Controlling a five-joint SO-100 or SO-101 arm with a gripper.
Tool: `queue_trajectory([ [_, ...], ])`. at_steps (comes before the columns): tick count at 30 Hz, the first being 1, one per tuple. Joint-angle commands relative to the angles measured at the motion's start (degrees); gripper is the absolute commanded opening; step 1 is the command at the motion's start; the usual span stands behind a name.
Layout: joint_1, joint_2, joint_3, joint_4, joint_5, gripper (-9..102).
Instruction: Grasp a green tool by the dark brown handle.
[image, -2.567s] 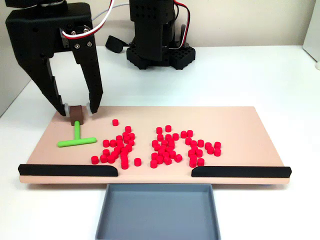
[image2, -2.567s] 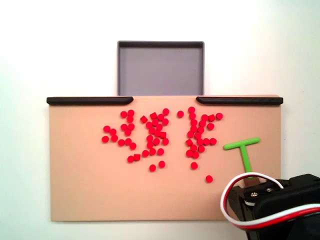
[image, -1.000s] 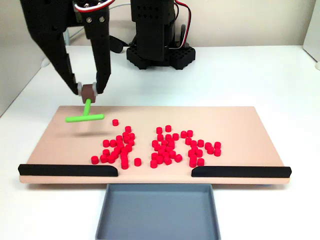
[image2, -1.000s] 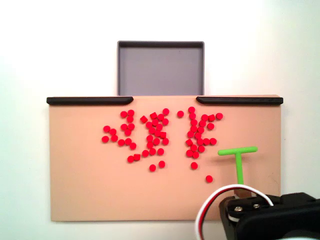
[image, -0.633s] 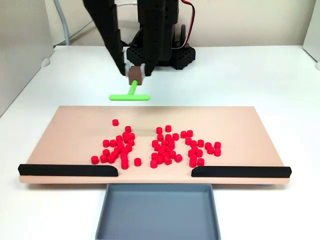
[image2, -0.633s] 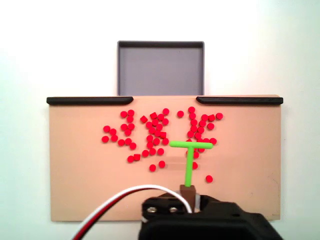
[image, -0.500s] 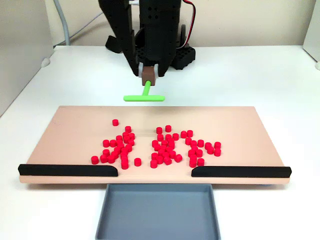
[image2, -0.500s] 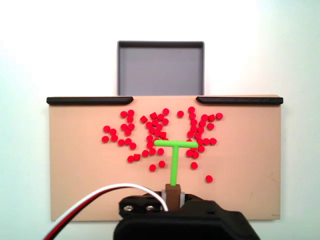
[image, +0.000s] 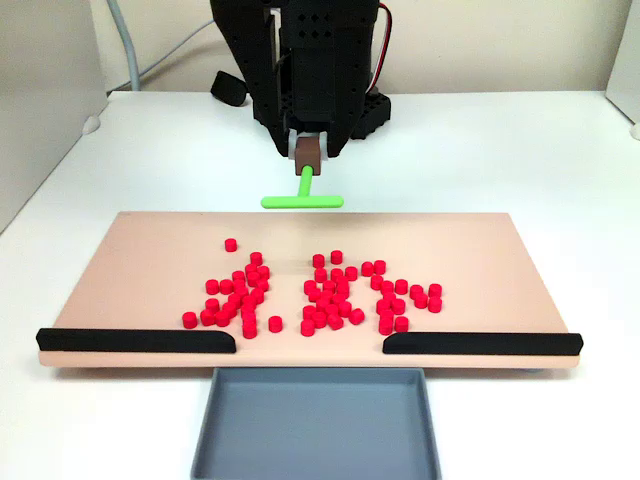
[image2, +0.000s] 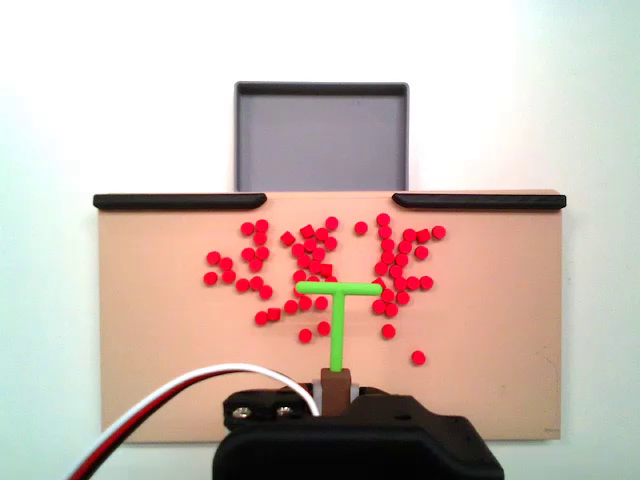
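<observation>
The green tool (image: 302, 198) hangs in the air above the far edge of the tan board (image: 140, 270), crossbar level, stem pointing up. Its dark brown handle (image: 308, 153) sits between the black fingers of my gripper (image: 308, 154), which is shut on it. In a fixed view from above, the green tool (image2: 338, 310) reaches out over the red cylinders, the dark brown handle (image2: 335, 387) pinched at the front of my gripper (image2: 335, 390), whose black body covers the board's far edge.
Several small red cylinders (image: 315, 290) lie scattered mid-board, also red cylinders (image2: 320, 265). Two long black bars (image: 135, 340) (image: 480, 344) line the board's near edge with a gap between them. A grey tray (image: 315, 425) sits below that gap. The arm's base (image: 320, 100) stands behind the board.
My gripper has lifted the green tool off the board's left end and carried it up and rightward to the middle of the far edge, still shut on the handle.
</observation>
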Motion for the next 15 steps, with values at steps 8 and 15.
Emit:
queue_trajectory([
  [8,-0.3,0.4,-0.2,-0.3,0.4,0],
  [15,-0.4,1.2,-0.2,-0.3,0.4,0],
])
